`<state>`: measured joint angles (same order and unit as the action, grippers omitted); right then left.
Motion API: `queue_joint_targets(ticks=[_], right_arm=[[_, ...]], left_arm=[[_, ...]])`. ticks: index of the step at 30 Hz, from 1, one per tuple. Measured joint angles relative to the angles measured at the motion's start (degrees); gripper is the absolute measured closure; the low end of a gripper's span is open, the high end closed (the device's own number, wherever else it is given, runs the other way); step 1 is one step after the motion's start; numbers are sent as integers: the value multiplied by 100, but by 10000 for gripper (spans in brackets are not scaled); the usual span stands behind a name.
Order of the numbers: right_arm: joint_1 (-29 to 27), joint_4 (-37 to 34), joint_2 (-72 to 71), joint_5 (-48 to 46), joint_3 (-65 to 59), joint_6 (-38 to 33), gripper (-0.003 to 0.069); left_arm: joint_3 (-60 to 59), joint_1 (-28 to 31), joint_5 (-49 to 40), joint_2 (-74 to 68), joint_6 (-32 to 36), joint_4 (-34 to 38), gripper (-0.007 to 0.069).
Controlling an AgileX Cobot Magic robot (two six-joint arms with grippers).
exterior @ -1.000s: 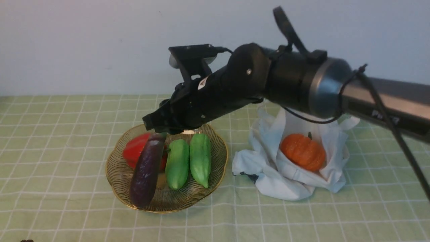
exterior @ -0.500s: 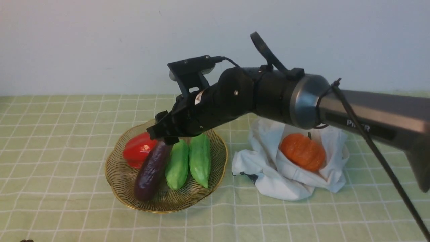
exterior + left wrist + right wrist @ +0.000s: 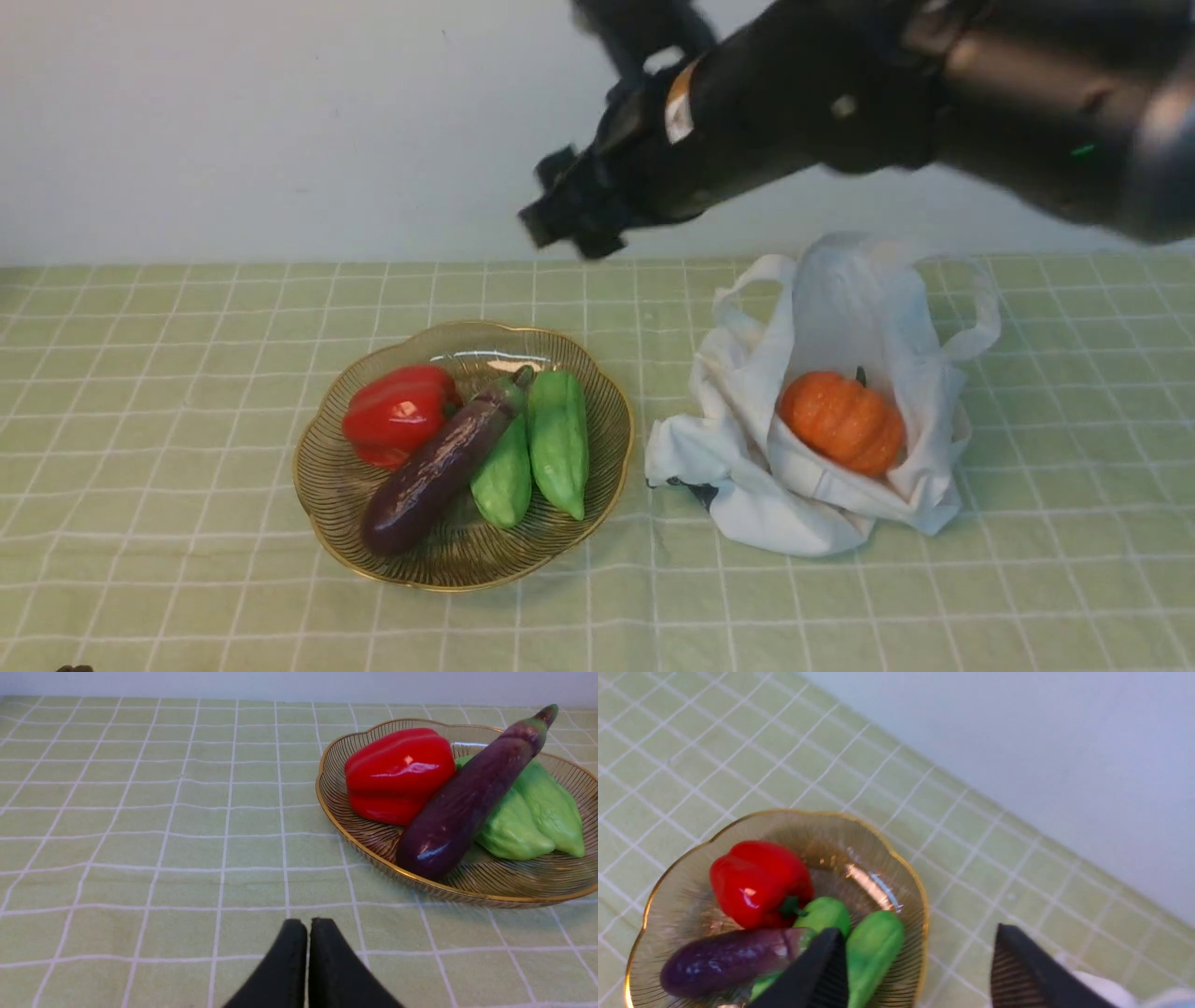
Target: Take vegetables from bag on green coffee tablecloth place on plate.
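Note:
The dark purple eggplant (image 3: 434,471) lies in the amber plate (image 3: 322,509) on the green checked tablecloth (image 3: 168,392), leaning across a green vegetable. It also shows in the left wrist view (image 3: 462,807) and the right wrist view (image 3: 724,961). The orange pumpkin (image 3: 842,422) sits in the open white bag (image 3: 794,509) to the plate's right. My right gripper (image 3: 571,224) is open and empty, raised high above the cloth behind the plate; its fingers (image 3: 817,970) stand wide apart. My left gripper (image 3: 308,933) is shut and empty, low over the cloth, left of the plate.
A red pepper (image 3: 397,413) and two green vegetables (image 3: 558,439) also lie in the plate. A pale wall (image 3: 280,121) stands behind the table. The bag's loop handles (image 3: 976,322) stick up at the back.
My right gripper let go of the eggplant, which now lies propped on a green vegetable in the plate. The right arm rose and drew back to the right. The bag is now uncovered.

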<state>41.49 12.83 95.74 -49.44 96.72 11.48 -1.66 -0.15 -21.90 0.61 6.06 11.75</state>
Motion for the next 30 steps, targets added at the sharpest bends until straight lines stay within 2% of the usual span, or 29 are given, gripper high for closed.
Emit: queue_joint_targets(ticks=[1,2,4,7,10,11,12,15,17,18,19,22,26,30], right_arm=[[0,79,-61,-39,0,28,335],[0,319,-493,-286,0,213,437],[0,543,-1117,-583,-22,372,575],[-2,699,-2129,-727,-398,485,655],[-2,725,-3046,-622,-1030,598,669],[-2,764,-3715,-353,-1653,837,671],[-2,773,-3715,-353,-1736,877,671],[-2,995,-5457,921,-3440,1648,673],[-2,1078,-5890,1283,-3972,1799,674],[-2,1147,-6728,1918,-4746,1959,673],[-2,1147,-6808,1975,-4827,1976,673],[-2,1183,-8008,2672,-6067,2160,673],[-2,1205,-9119,3160,-7011,2284,673],[-2,1205,-9641,3535,-7441,2512,673]], left_arm=[[0,0,0,0,0,0,629],[0,0,0,0,0,0,629],[0,0,0,0,0,0,629],[0,0,0,0,0,0,629],[0,0,0,0,0,0,629],[0,0,0,0,0,0,629],[0,0,0,0,0,0,629],[0,0,0,0,0,0,629],[0,0,0,0,0,0,629],[0,0,0,0,0,0,629],[0,0,0,0,0,0,629],[0,0,0,0,0,0,629],[0,0,0,0,0,0,629],[0,0,0,0,0,0,629]])
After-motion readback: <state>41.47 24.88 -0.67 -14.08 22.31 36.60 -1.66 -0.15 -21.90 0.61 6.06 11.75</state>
